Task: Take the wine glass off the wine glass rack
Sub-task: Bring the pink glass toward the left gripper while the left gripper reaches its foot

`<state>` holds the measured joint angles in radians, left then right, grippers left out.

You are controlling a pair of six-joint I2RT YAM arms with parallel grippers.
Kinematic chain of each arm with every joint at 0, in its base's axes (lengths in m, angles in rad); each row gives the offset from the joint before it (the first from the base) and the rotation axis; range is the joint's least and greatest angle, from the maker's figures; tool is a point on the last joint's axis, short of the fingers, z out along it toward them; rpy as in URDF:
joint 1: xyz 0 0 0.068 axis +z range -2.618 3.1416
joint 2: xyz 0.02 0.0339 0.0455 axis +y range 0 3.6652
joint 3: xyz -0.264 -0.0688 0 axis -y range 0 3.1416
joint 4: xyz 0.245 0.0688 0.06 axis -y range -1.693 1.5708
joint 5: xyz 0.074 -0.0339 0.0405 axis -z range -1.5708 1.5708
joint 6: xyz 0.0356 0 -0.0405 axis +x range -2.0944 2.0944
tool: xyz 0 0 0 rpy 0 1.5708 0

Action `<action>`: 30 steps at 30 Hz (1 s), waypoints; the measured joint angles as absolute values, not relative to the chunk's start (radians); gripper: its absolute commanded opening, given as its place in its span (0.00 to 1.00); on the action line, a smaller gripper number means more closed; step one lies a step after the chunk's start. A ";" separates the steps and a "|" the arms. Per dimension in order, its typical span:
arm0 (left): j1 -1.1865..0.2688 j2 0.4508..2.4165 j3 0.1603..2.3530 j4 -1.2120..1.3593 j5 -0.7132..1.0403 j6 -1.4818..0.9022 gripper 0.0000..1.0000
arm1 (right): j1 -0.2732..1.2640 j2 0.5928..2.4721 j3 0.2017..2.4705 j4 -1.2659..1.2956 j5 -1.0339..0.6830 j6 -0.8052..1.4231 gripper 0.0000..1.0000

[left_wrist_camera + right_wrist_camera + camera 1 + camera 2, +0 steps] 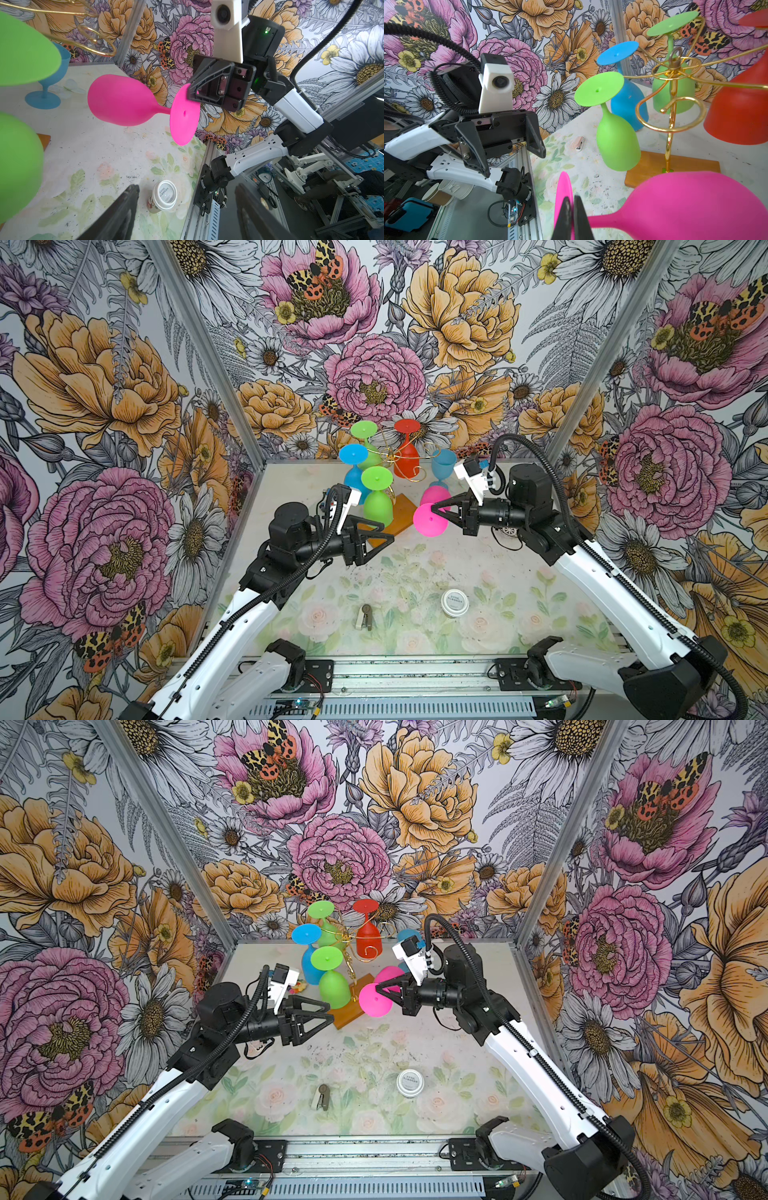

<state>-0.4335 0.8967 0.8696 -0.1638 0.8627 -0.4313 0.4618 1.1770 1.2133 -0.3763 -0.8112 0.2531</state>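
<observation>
The pink wine glass (430, 521) (376, 1002) (120, 99) (695, 207) lies on its side in the air, clear of the rack's arms, just right of the wooden base. My right gripper (434, 508) (378, 988) (572, 199) is shut on the rim of its foot disc. The wine glass rack (403, 510) (353, 1011) (671, 124), gold wire on a wooden base, still carries several glasses upside down. My left gripper (386, 532) (331, 1011) (187, 187) (513, 164) stands open and empty over the base's near corner, in front of a hanging green glass (377, 497).
Blue (353, 468), green (365, 439) and red (407, 452) glasses hang on the rack. A light blue glass (442, 466) stands upright at the back right. A white-lidded cup (455, 603) and a small stapler-like item (365, 616) lie near the front.
</observation>
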 measured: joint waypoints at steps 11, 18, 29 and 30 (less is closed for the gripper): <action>-0.498 0.994 0.870 -0.100 0.884 -0.474 0.55 | 0.511 1.177 1.213 -0.376 -0.848 0.269 0.00; -0.530 1.031 0.885 -0.068 0.886 -0.476 0.45 | 0.521 1.177 1.213 -0.376 -0.862 0.268 0.00; -0.567 1.090 0.904 -0.017 0.888 -0.493 0.28 | 0.525 1.177 1.213 -0.376 -0.861 0.268 0.00; -0.568 1.095 0.905 -0.017 0.888 -0.492 0.26 | 0.525 1.177 1.211 -0.376 -0.861 0.268 0.00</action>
<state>-0.5678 1.0950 0.9051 -0.0166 0.8883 -0.4923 0.5255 1.1770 1.2106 -0.3756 -0.8612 0.2680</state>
